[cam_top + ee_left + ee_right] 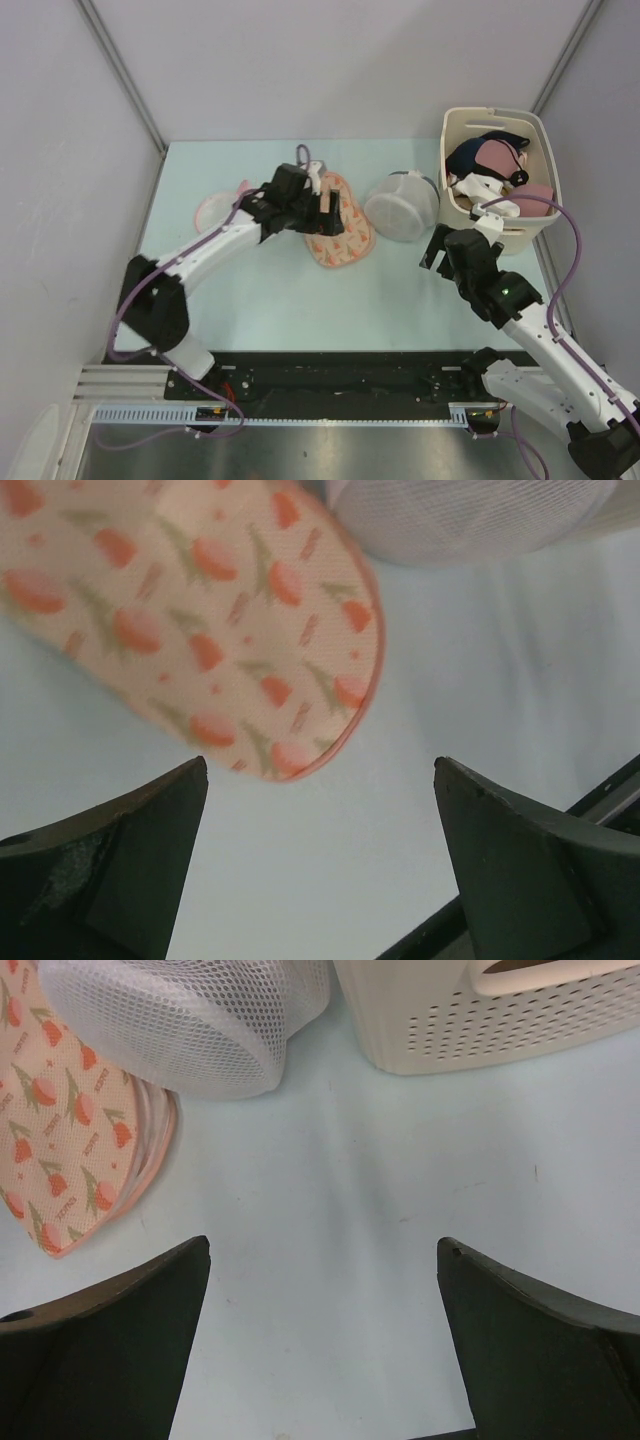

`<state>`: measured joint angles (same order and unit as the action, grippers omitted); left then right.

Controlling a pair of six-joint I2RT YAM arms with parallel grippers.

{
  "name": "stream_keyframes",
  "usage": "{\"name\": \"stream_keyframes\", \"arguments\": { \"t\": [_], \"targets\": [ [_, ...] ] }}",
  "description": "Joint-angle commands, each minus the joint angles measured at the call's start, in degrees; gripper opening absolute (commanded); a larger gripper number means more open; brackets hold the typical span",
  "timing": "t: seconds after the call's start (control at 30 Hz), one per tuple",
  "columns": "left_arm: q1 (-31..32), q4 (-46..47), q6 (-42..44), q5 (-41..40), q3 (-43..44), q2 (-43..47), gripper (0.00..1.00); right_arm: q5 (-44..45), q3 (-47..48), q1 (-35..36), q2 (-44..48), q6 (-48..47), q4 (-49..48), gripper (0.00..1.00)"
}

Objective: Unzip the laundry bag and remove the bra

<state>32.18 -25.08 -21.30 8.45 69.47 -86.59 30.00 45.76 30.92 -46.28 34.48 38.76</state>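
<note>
A round white mesh laundry bag (402, 205) lies on the table left of the basket; its edge shows in the left wrist view (470, 515) and in the right wrist view (190, 1020). Its inside is hidden, so no bra shows in it. Beside it lies a flat pink pouch printed with tulips (342, 240) (200, 610) (60, 1140). My left gripper (332, 215) (320, 770) hangs open just over that pouch's near end, holding nothing. My right gripper (433, 250) (323, 1250) stands open above bare table, just short of the mesh bag and the basket.
A cream perforated basket (545, 215) (480, 1030) at the back right holds dark and pink garments (490, 160). A pale pink piece of fabric (213, 210) lies behind the left arm. Grey walls close in the table on three sides.
</note>
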Motion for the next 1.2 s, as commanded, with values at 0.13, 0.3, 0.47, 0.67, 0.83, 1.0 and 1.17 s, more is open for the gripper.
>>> {"name": "stream_keyframes", "arguments": {
  "t": [0.13,0.3,0.47,0.67,0.83,1.0,1.17],
  "targets": [
    [7.72,1.26,-5.85,2.97,19.2,-16.23,1.0,1.73,0.56,0.28,3.56,1.38,2.45,1.0],
    [9.65,-0.75,-10.06,2.98,28.68,-23.26,1.0,4.19,0.56,0.29,4.71,2.08,5.01,1.0],
    [10.53,2.04,-18.5,3.15,31.43,-28.19,1.0,4.54,0.47,0.2,5.94,2.78,5.53,1.0],
    [10.71,4.51,-29.05,2.01,36.25,-34.43,1.0,2.87,0.56,0.2,5.33,2.7,4.92,1.0],
    [11.67,6.27,-33.36,-1.68,37.23,-33.83,1.0,1.38,0.47,0.28,5.33,3.57,4.92,1.0],
    [11.67,7.58,-40.12,-1.95,34.95,-33.74,1.0,0.5,0.56,0.63,4.8,4.02,4.57,1.0],
    [12.11,10.14,-43.29,-2.47,33.54,-33.38,1.0,0.41,0.47,1.25,4.45,4.89,5.35,1.0]
  ]
}}
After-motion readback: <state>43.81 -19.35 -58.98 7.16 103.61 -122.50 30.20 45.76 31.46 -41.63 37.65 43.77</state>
